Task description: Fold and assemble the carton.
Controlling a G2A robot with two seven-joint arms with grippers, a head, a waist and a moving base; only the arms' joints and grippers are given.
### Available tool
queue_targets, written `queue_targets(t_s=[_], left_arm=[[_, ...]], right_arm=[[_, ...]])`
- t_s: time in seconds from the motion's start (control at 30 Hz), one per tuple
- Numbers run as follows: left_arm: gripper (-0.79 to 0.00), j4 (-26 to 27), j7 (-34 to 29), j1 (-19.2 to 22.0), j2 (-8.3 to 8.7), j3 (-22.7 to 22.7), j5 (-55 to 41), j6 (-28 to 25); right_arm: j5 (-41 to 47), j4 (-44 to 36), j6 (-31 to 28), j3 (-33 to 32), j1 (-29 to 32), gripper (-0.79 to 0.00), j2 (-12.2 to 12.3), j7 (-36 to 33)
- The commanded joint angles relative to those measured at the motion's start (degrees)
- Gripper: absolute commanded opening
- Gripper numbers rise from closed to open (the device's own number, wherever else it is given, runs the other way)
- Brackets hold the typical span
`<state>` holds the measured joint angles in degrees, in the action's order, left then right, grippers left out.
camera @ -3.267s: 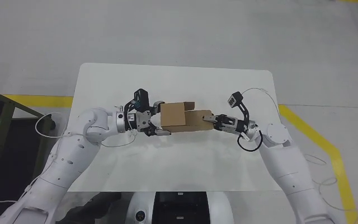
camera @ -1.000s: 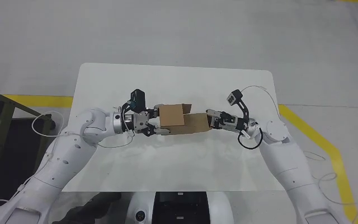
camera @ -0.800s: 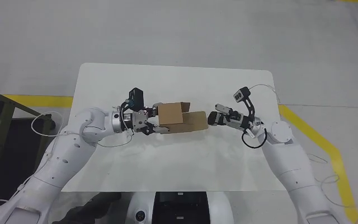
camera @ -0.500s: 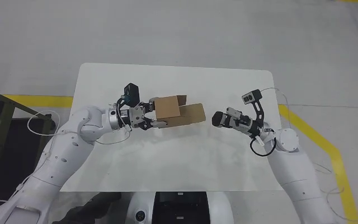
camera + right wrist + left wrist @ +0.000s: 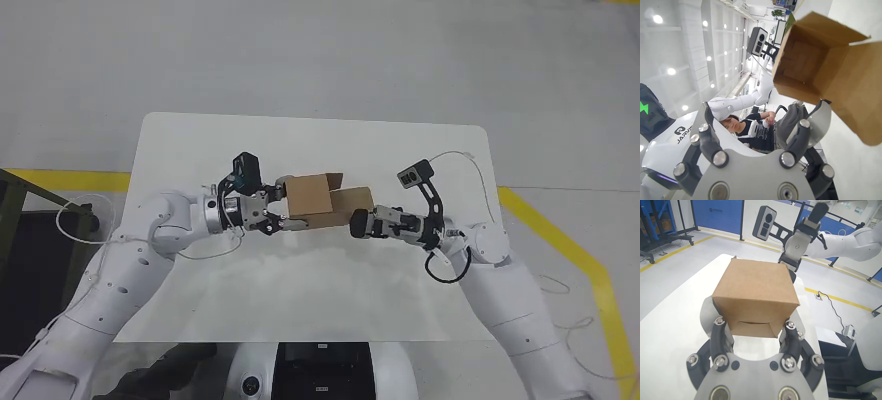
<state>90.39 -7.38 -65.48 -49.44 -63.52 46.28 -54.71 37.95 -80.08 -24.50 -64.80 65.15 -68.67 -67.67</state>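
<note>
One carton, pinched by left tool; right tool spread beside its flap.

White desk on a pale grey floor, yellow floor lines at the left and right edges of the top view, blue wall panels, round ceiling lights

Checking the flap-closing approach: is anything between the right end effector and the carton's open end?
Nothing visible does. The open right end effector faces the open end of the brown cardboard carton with only air between; the left end effector grips the closed end.
</note>
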Motion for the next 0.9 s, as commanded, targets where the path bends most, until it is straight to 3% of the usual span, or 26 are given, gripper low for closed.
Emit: queue_targets(t_s=[0.0, 0.87], left_arm=[[-0.406, 0.18, -0.11, -0.15, -0.08, 0.16, 0.31, -0.22], [-0.409, -0.29, 0.12, -0.22, -0.95, -0.47, 0.91, -0.38]], right_arm=[[1.07, 0.32, -0.87, -0.14, -0.25, 0.0, -0.08, -0.11], [4.99, 1.99, -0.63, 1.19, -1.22, 0.0, -0.85, -0.46]])
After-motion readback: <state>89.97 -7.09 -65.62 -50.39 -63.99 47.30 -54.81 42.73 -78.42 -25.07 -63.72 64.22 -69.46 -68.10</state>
